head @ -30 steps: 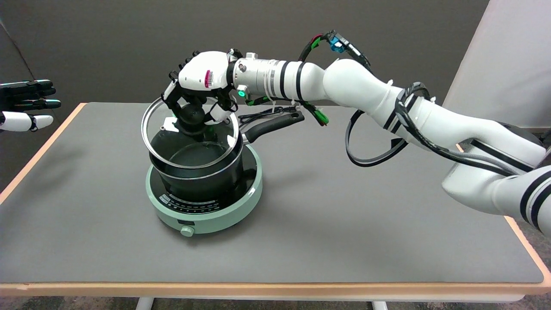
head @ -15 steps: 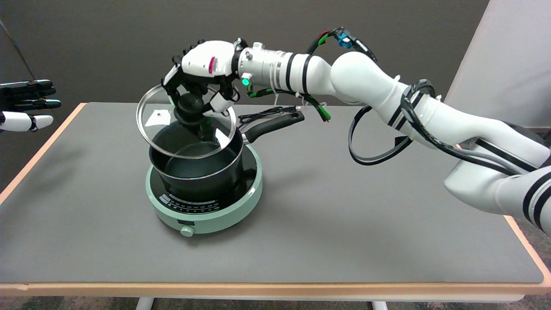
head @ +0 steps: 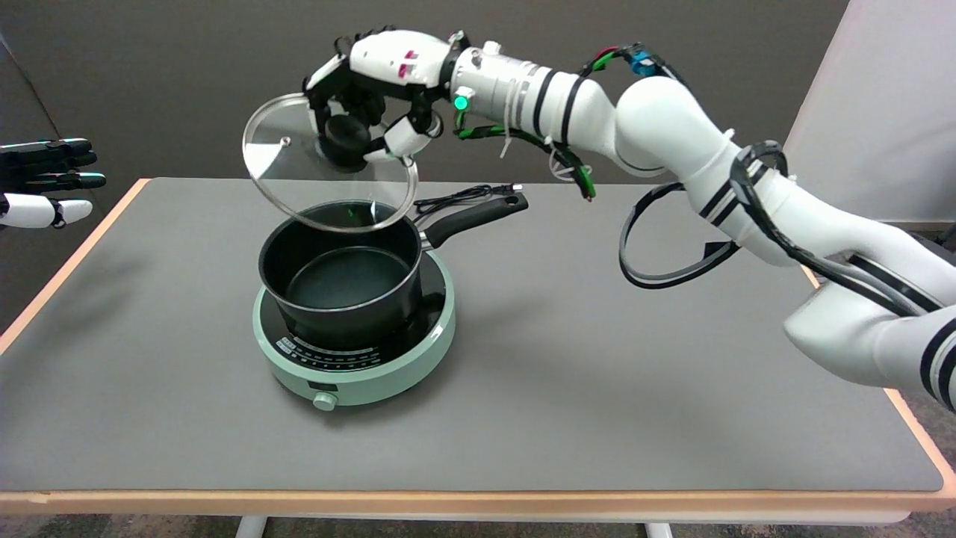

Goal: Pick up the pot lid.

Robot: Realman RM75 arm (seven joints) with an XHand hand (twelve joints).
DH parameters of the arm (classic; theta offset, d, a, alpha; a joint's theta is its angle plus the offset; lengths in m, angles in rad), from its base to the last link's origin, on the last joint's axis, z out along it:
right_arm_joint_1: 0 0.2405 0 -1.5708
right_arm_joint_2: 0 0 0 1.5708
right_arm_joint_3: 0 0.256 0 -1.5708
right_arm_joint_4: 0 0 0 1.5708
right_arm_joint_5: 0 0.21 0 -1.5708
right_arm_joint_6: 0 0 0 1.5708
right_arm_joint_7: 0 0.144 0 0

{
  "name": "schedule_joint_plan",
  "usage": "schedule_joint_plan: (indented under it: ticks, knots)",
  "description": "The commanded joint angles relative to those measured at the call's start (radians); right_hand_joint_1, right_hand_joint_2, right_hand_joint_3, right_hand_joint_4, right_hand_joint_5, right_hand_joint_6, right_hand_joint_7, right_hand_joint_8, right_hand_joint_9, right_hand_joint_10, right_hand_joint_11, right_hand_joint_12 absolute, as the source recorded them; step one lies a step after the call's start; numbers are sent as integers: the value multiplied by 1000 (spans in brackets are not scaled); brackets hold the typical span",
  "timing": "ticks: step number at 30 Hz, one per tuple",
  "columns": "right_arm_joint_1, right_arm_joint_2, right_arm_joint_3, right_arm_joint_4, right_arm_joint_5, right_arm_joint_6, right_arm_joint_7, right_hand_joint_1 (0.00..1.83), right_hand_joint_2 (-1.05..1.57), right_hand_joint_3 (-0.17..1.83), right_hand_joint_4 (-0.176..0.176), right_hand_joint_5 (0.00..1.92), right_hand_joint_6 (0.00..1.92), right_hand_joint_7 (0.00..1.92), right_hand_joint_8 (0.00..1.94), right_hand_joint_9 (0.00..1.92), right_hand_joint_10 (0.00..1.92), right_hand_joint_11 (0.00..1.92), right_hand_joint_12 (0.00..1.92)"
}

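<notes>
A grey surface with a pale wood edge fills most of the frame, against a dark wall, with a light panel at the upper right.

Left of centre stands a mint-green induction hob carrying a black pot, its handle pointing toward the upper right. A black cable lies on the surface behind the handle. The pot is uncovered and looks empty.

The right hand sits in the upper middle of the frame, above and slightly behind the pot. Its fingers are curled around the black knob of the glass pot lid, and the knob is firmly enclosed. The lid hangs tilted, glass face toward the camera, and its lower rim overlaps the pot's far rim in the picture; it appears clear of the pot, though a gap cannot be confirmed from this angle.

Change noted: one second ago the lid sat low over the pot's mouth, nearly level. It is now raised well above the pot and more steeply tilted, and the arm has risen with it.

Assessment: the lift appears essentially accomplished. The tilt suggests the lid pivots on its knob, so slippage or swing is the remaining risk. The idle left hand shows at the far left edge.
</notes>
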Motion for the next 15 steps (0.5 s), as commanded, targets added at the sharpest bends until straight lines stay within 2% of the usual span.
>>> schedule_joint_plan:
  ticks: [1,15]
  knots:
    - [-136,97,224,119,46,29,1,1369,861,524,176,739,1073,958,1175,889,1245,732,1288]
    - [-326,185,479,238,37,94,1,1370,856,529,176,741,1043,961,1173,886,1268,725,1386]
